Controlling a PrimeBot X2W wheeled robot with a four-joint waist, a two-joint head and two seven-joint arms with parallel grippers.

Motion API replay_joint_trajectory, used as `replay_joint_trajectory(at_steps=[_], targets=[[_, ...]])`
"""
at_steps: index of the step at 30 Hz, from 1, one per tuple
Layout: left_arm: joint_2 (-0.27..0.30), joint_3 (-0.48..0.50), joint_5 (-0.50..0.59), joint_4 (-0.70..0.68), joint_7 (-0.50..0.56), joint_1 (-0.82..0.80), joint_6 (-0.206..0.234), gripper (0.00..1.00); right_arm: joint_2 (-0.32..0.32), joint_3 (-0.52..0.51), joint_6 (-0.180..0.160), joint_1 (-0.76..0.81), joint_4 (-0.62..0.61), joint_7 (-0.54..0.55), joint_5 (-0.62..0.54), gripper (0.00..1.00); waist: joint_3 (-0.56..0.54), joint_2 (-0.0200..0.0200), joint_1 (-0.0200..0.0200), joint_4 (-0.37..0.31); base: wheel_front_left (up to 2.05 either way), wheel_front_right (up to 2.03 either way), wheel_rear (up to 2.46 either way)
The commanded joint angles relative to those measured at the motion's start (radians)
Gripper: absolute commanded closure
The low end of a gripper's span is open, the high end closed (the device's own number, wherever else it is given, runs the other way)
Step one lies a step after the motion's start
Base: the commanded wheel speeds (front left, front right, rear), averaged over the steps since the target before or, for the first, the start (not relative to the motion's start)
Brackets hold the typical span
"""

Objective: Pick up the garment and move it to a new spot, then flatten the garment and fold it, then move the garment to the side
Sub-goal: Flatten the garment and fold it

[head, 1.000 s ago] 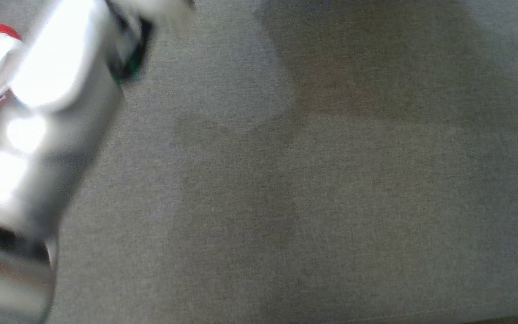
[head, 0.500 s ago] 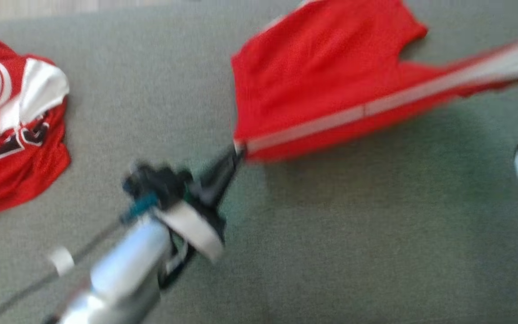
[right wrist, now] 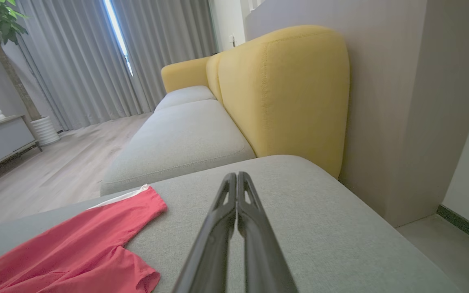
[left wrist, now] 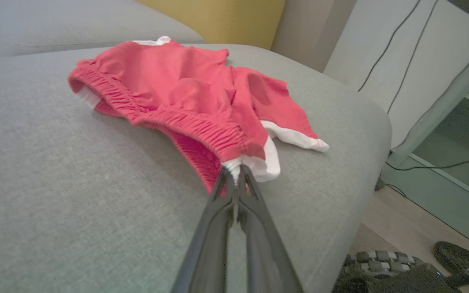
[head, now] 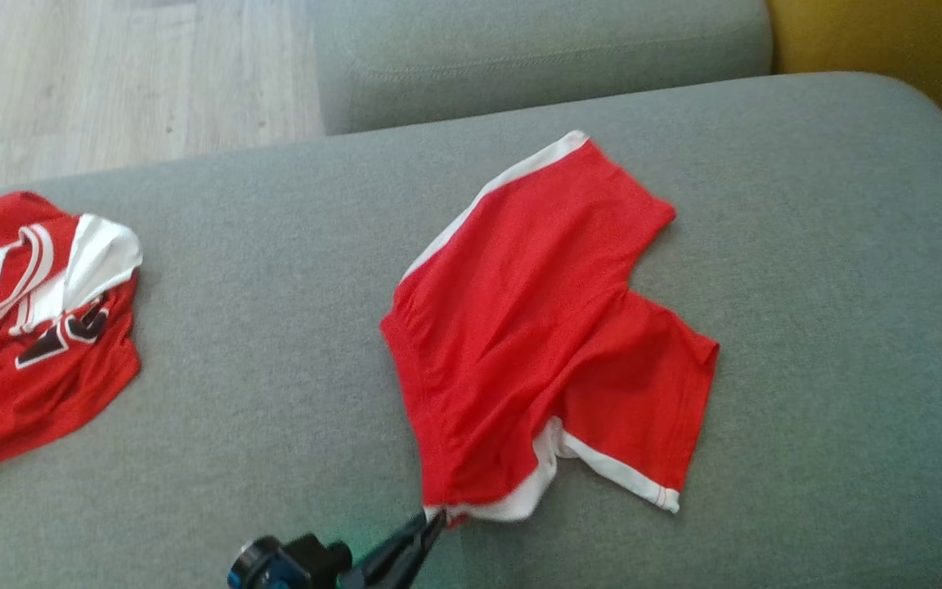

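The garment (head: pixel 536 327) is a pair of red shorts with white trim, lying rumpled on the grey cushion (head: pixel 291 343) near its middle. My left gripper (head: pixel 437 519) is shut on the waistband's near corner, at the bottom of the head view. In the left wrist view the fingers (left wrist: pixel 222 195) pinch the white-edged corner of the shorts (left wrist: pixel 185 93), lifting it slightly. My right gripper (right wrist: pixel 237 176) is shut on nothing and hovers over the bare cushion, with the shorts (right wrist: pixel 75 252) lying to its lower left.
A second red and white jersey (head: pixel 29 319) lies crumpled at the cushion's left end. A yellow backrest (right wrist: pixel 291 93) stands beyond the cushion and another grey seat (head: pixel 536 49) lies behind. Wooden floor (head: pixel 111 82) is at the far left.
The head camera has swung a lot between frames. The shorts were stretched taut between both grippers half a second ago; now the right end lies dropped on the cushion and only my left gripper holds them.
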Motion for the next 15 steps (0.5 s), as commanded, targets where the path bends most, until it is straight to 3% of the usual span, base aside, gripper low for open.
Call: replay_joint_trajectory(at_steps=[1,6,10,11,13,15], targets=[[0.034,0.020,0.005,-0.046,0.004,-0.024,0.002,1.00,-0.019,-0.012,0.007,0.004,-0.071,0.017,-0.009,1.00,-0.007,-0.0001,0.0003,0.000,0.00,0.00,0.00],[0.065,-0.001,-0.004,-0.135,0.051,-0.013,0.002,1.00,0.032,-0.074,0.007,0.061,-0.166,0.073,-0.022,1.00,0.014,-0.0001,0.0003,0.034,0.00,0.00,0.00],[0.057,0.012,-0.007,-0.159,0.053,-0.049,0.004,1.00,0.064,-0.053,0.007,0.065,-0.172,0.110,-0.037,1.00,0.044,-0.0001,0.0003,0.067,0.00,0.00,0.00],[0.052,0.019,-0.009,-0.159,0.048,-0.060,0.004,1.00,0.071,-0.040,0.007,0.062,-0.167,0.120,-0.043,0.73,0.051,-0.0001,0.0003,0.072,0.00,0.00,0.00],[0.043,0.039,-0.012,-0.155,0.037,-0.084,0.006,1.00,0.078,-0.004,0.007,0.053,-0.157,0.138,-0.050,0.00,0.065,-0.0001,0.0003,0.081,0.00,0.00,0.00],[0.040,0.058,-0.005,-0.144,0.027,-0.113,0.010,1.00,0.081,0.036,0.007,0.043,-0.141,0.152,-0.056,0.00,0.076,-0.0001,0.0003,0.086,0.00,0.00,0.00]])
